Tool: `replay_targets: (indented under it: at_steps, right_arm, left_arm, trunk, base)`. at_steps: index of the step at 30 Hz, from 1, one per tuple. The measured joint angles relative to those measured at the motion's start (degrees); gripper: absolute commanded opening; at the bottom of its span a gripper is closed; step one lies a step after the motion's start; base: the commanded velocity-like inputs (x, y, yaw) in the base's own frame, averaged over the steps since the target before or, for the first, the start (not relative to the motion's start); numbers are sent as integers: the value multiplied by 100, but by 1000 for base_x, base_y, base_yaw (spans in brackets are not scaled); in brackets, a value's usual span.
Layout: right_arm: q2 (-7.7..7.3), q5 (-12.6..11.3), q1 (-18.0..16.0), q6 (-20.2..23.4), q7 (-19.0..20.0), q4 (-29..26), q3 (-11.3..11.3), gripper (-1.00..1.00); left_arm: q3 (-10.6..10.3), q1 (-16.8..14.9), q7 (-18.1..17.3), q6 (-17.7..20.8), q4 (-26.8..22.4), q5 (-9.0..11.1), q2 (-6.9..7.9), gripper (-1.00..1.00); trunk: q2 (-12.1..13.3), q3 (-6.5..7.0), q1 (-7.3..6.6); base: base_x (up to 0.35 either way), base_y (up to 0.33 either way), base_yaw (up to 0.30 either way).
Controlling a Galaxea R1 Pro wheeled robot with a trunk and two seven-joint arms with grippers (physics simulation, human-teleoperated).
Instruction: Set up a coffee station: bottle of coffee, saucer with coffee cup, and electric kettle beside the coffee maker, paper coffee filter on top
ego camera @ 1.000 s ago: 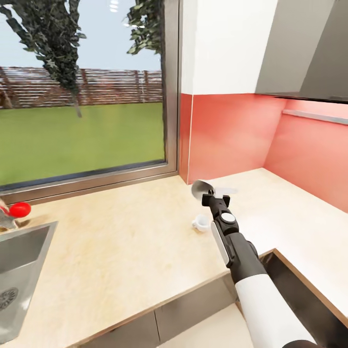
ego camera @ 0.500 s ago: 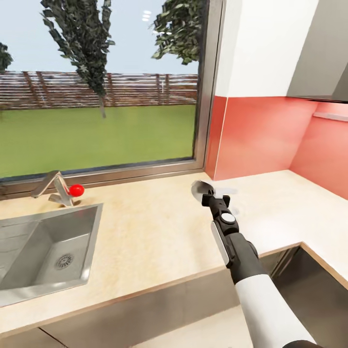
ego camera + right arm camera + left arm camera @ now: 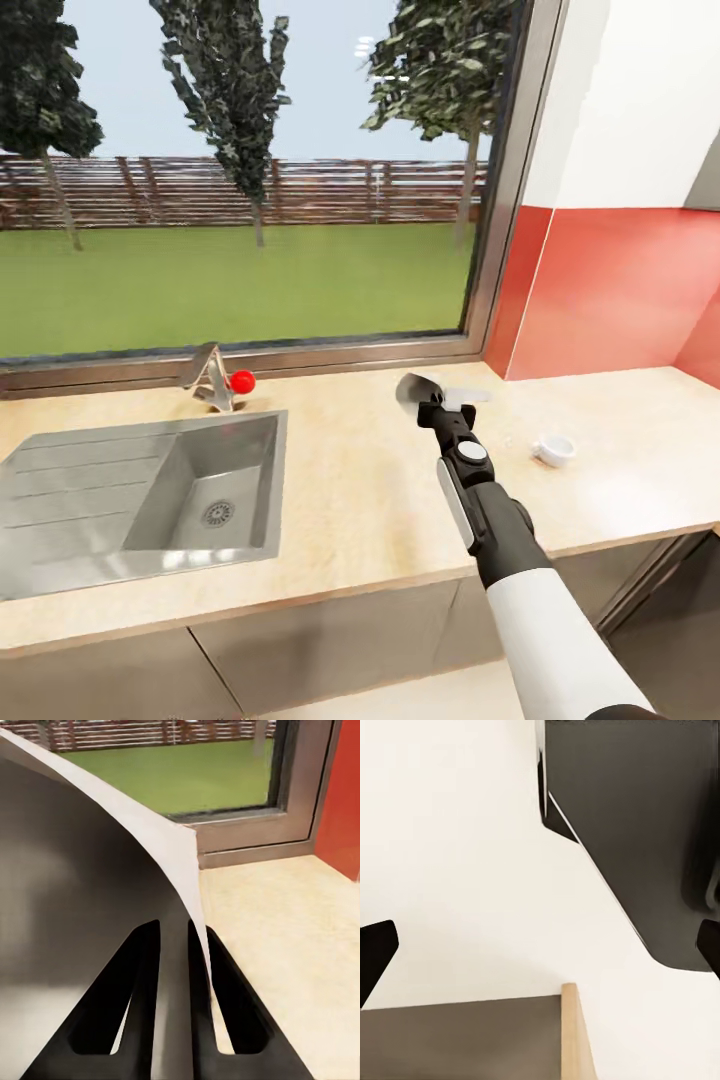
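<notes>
Cabinets nearest: grey cabinet fronts (image 3: 330, 650) under the front edge of the long light-wood table (image 3: 370, 500). Left gripper (image 3: 540, 949) hangs low over pale floor with its fingers (image 3: 375, 952) spread wide and nothing between them.

Right gripper (image 3: 441, 404) is held out over the middle of the table. Its black fingers (image 3: 142, 1005) are pinched on the white paper coffee filter. The paper filter is in the air, tilted steeply, not lying flat. The wrist view shows the paper clamped between the two fingers (image 3: 201, 1005).

Handling, my read:
- The saucer is light, rigid, glazed and so slippery, and it would chip if dropped.
- A pinch on the thin paper is a practical hold on the filter. It will pivot in the grip, so level it before letting go and set it down low.

Containers:
- The inset grey steel sink (image 3: 60, 560), left of the gripper, has a bare basin with only the drain visible.
- The small white coffee cup (image 3: 553, 449) sits on the table to the right of the gripper and well apart from it. It looks empty, but it's too small to be sure, and I can't tell if it's fully upright. It's thin-walled and light, so take it by the rim or the wall.

Further back, behind the sink, is the steel tap with a red knob (image 3: 241, 380). Behind that are the big window (image 3: 250, 250) and the red wall panel (image 3: 620, 290) at far right.
</notes>
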Motion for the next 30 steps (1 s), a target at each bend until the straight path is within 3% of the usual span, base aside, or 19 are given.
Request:
replay_targets:
  at_steps: [17, 30]
  right_arm:
    - [0, -1, 0, 2, 0, 9, 14, -100]
    - [6, -7, 9, 2, 1, 0, 483, -100]
  left_arm:
    - [-4, 0, 0, -4, -1, 0, -22, 100]
    - [-10, 0, -1, 3, -6, 0, -23, 100]
  trunk:
    - [0, 99, 0]
    - [1, 110, 3]
  base:
    - [-2, 308, 212]
    - [-201, 251, 20]
